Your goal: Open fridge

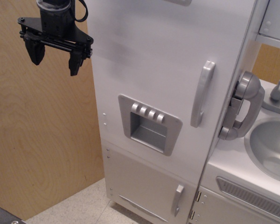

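The black end effector point(55, 59) is hanging wide open and empty, well apart from the tall white fridge's point(154, 60) rigid grey vertical handle point(202, 93), likely the best grip.

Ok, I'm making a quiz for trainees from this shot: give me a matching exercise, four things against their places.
Things:
1. pincer
2. dispenser panel
3. phone
4. short handle

Places:
A. lower door
B. upper left, in front of the wood panel
C. middle of the fridge's upper door
D. between fridge and sink

Pairs: 1-B, 2-C, 3-D, 4-A
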`<state>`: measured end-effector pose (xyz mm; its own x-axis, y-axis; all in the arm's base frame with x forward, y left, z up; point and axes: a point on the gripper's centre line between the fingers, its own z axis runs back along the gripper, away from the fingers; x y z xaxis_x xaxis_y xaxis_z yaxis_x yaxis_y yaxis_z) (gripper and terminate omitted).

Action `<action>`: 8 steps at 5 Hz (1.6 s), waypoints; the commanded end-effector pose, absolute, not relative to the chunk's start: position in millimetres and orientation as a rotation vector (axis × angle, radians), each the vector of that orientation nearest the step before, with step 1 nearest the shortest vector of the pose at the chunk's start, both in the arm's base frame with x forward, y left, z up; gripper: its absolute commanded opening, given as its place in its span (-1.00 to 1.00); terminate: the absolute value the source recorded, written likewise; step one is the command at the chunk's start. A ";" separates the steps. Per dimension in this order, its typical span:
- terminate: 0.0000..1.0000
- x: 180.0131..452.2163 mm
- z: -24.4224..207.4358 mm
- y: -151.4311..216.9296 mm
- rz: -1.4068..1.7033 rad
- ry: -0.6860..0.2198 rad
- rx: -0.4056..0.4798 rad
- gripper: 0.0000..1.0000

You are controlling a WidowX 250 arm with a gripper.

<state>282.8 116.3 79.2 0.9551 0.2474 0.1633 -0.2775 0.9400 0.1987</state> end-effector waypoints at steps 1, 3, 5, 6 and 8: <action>-1.00 282.8 79.2 116.3 0.269 -0.137 0.222 1.00; -1.00 289.7 81.6 20.8 0.046 -0.150 0.114 1.00; -1.00 302.8 88.3 -47.4 0.015 -0.183 0.016 1.00; -1.00 312.3 90.9 -67.0 0.011 -0.247 0.010 1.00; -1.00 333.4 80.1 -86.7 -0.044 -0.300 0.022 1.00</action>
<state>328.6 -84.6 61.6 0.9667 -0.0522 0.2505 0.0421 0.9981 0.0457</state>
